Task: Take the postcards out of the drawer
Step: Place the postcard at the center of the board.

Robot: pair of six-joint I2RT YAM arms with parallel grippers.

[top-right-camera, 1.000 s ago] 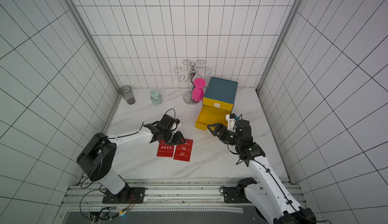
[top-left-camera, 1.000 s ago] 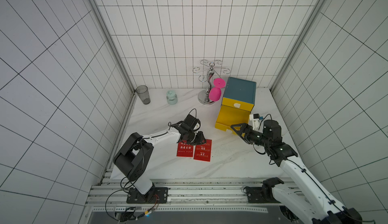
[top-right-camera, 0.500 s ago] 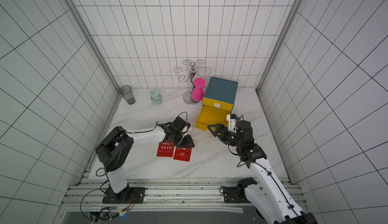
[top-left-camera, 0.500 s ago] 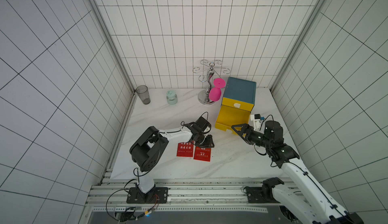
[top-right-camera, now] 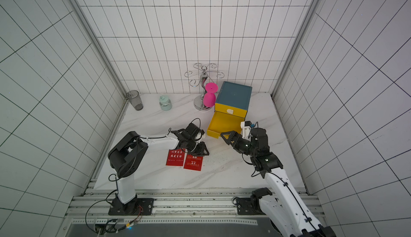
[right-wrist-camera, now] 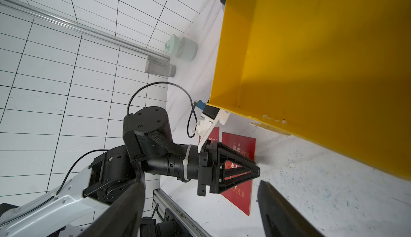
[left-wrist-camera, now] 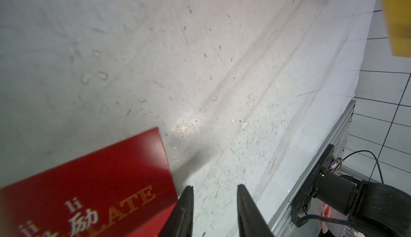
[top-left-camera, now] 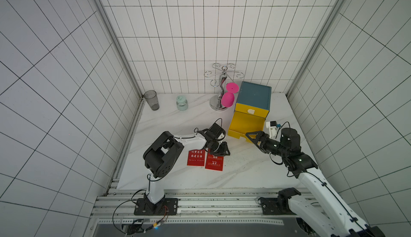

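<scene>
Left gripper (top-left-camera: 221, 153): jaws slightly apart, gripping nothing, low over the table (top-left-camera: 244, 171). Postcards (top-left-camera: 195, 158): flat on the table at its tips, outside the open yellow drawer (top-left-camera: 244, 123). Right gripper (top-left-camera: 252, 139): jaws wide, gripping nothing, near the drawer front

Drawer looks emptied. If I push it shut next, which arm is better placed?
Right. The right gripper hangs open at the front edge of the yellow drawer, pointing toward it. The left gripper, open and empty, sits over the postcards, farther from that edge.
</scene>
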